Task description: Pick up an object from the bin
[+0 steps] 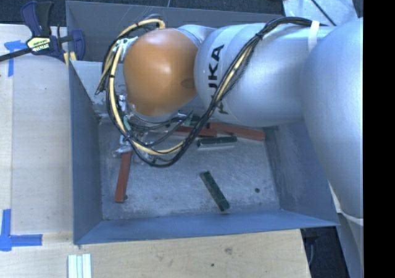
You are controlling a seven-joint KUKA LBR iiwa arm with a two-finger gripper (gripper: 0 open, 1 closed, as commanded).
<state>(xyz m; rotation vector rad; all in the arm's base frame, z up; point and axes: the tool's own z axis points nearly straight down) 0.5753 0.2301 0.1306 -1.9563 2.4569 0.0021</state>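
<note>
My gripper (126,144) is low in the left part of the bin, mostly hidden under the arm's wrist. A reddish-brown flat stick (123,179) lies on the floor right below it, its upper end at the gripper and its lower end pointing to the front left corner. A long reddish-brown bar (237,133) and a short dark green bar (216,142) lie side by side in the middle, partly hidden by the arm. Another dark green bar (215,191) lies aslant near the front wall.
The arm with its orange cover and looped cables spans the back and right of the bin and hides the floor beneath. Bare grey floor shows between the stick and the front green bar.
</note>
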